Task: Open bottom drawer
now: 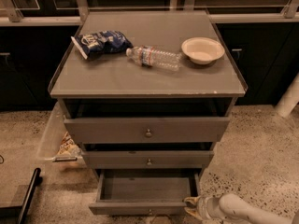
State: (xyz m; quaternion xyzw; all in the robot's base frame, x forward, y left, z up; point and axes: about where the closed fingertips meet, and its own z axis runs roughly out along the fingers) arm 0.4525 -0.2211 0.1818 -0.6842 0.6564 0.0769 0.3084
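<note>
At the foot of the grey cabinet, near centre, the bottom drawer point(145, 195) stood pulled well out toward the near side. Its empty interior was exposed and its knob point(150, 212) sat almost at the near limit of view. The middle drawer point(148, 159) and top drawer point(147, 129) above it were slightly out, each less than the bottom one.

Judgement: the opening looked essentially done. What remained, at most, was a little more travel and letting go.

The pincer point(194, 208) was low on the right, just beside the drawer's right front corner, not at the knob. It was partly open and opening; whether it touched the drawer front could not be told. The arm point(247, 211) ran off to the near right.

Room for moving:
- Open speckled floor lay to the right of the drawer, so a retreat that way looked unobstructed.
- A white post point(289, 97) stood far right, well apart.
- On the left, a clear bin point(49, 134) leaned beside the cabinet, and a black bar point(28, 195) lay near left.
- The middle drawer's front overhung the open one, limiting approach from above.

On the counter point(117, 80), a chip bag point(100, 42), bottle point(154, 57) and bowl point(202, 49) were clear of the work.
</note>
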